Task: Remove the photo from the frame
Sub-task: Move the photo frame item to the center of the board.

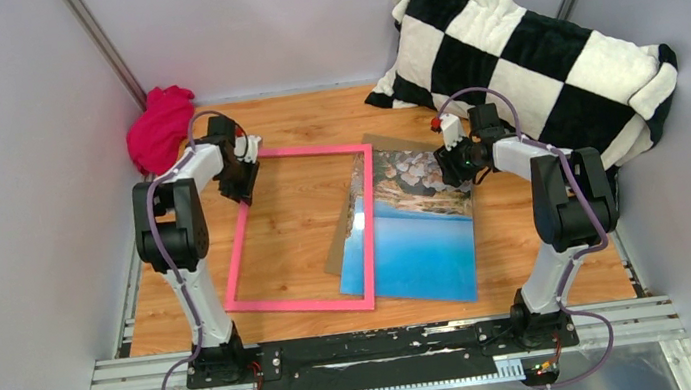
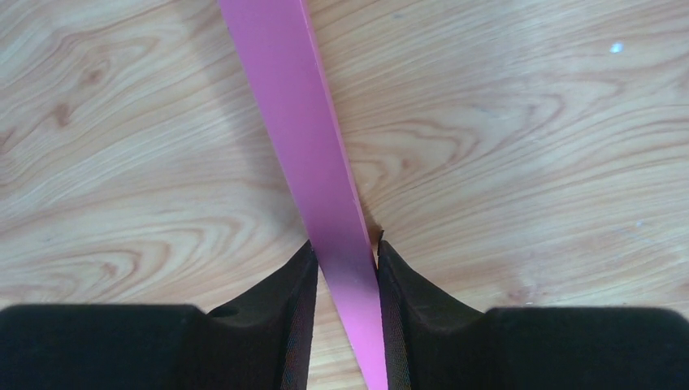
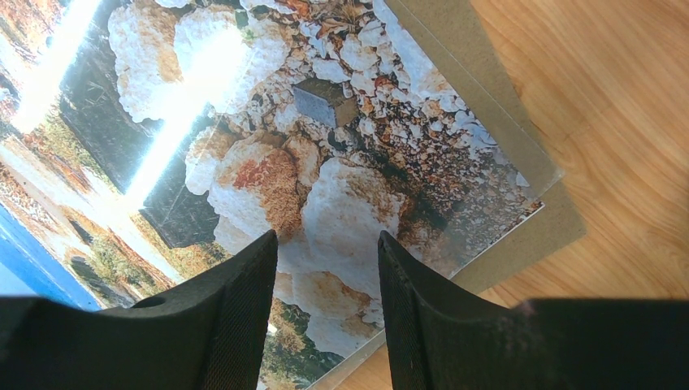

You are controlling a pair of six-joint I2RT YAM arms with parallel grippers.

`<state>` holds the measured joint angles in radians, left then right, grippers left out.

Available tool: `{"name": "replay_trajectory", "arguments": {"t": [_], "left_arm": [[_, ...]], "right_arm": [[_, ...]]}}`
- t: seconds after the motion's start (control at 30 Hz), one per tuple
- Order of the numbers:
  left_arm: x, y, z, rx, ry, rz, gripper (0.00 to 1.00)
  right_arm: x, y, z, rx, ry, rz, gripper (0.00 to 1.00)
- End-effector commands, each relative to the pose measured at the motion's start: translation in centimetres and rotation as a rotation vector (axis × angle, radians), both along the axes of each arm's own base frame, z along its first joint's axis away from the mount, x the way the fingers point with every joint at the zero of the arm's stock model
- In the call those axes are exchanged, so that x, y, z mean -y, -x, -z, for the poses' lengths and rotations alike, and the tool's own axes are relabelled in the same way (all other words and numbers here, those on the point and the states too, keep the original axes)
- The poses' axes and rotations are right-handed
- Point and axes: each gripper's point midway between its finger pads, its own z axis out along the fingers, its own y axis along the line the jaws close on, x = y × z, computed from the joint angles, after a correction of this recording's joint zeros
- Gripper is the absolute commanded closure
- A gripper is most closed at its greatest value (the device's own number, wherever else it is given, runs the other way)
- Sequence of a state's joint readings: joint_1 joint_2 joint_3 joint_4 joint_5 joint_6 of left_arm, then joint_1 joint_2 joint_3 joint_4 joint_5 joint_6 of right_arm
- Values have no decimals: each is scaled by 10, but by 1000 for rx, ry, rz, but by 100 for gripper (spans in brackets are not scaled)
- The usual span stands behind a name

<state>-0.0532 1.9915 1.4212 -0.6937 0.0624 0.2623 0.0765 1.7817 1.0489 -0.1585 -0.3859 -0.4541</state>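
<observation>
The frame (image 1: 240, 259) is a thin pink rectangle lying flat, with bare wood showing through its opening. My left gripper (image 1: 247, 180) is at its far left corner. In the left wrist view the pink bar (image 2: 301, 122) runs between the jaws, and the left gripper (image 2: 344, 248) is shut on it. The photo (image 1: 423, 240) of sea and pale rocks lies mostly outside the frame on the right, its left part running under the frame's right bar into the opening. My right gripper (image 1: 447, 169) hovers open over the photo's far right corner. Only the rocky print (image 3: 325, 162) lies below the right gripper (image 3: 327, 240).
A brown cardboard sheet (image 3: 520, 236) lies under the photo and sticks out at its far corner (image 1: 383, 142). A magenta cloth (image 1: 159, 127) sits at the back left. A black-and-white checkered pillow (image 1: 524, 50) fills the back right. Grey walls close in on both sides.
</observation>
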Motion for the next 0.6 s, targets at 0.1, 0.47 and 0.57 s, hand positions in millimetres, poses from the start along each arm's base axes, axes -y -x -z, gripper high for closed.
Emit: {"name": "replay_trajectory", "arguments": {"t": [0.1,0.47,0.57], "left_arm": [[-25,-7,-6,4,-29,-27,68],[-62,-18,-14,32,-85,-54,68],[-74,-18,-14,27,-110,-68,68]], "right_arm": [[9,58,52,-265,27,8,49],[9,58,51,-269,19,12,49],[10,58,52,-273,16,14,49]]}}
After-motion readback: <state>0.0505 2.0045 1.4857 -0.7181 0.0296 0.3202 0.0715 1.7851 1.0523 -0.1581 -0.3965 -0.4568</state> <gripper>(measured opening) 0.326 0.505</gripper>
